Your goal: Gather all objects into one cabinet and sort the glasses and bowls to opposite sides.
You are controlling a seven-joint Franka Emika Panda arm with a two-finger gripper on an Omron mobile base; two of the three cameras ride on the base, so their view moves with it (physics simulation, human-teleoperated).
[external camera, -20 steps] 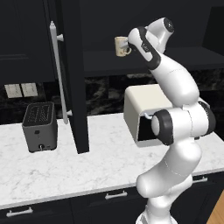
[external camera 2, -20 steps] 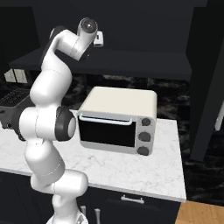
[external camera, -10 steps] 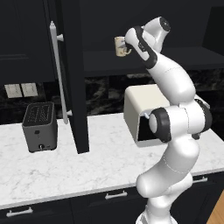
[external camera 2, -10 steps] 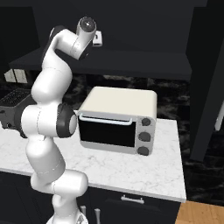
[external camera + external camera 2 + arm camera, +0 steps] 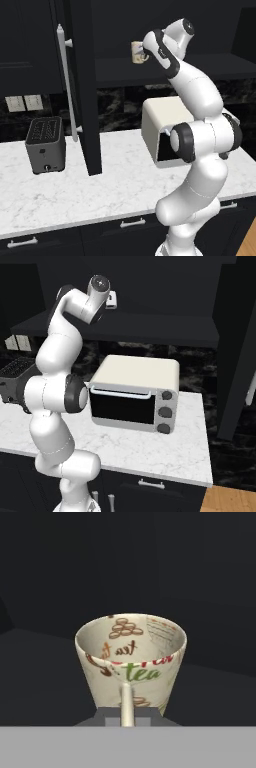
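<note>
A small cream cup point(image 5: 135, 52) printed with "tea" stands upright on the dark shelf point(image 5: 190, 70) of the black upper cabinet, whose tall door point(image 5: 83, 100) with a long silver bar handle point(image 5: 67, 85) hangs open. My gripper point(image 5: 144, 52) is raised to the shelf, right against the cup's right side. In the hand view the cup point(image 5: 131, 662) is close in front, its thin handle pointing back between my fingertips, and the gripper point(image 5: 128, 716) is shut on that handle. From the right base view the cup point(image 5: 111, 299) is hidden behind the arm.
On the marble counter point(image 5: 75, 200) sit a black toaster point(image 5: 46, 145) at the left and a cream toaster oven point(image 5: 135, 391) just under the shelf, beside my arm. Wall outlets point(image 5: 24, 103) are behind the toaster. Black drawers run below the counter edge.
The jaws have gone from wide open to shut on the cup's handle. The arm and the cup have hardly moved.
</note>
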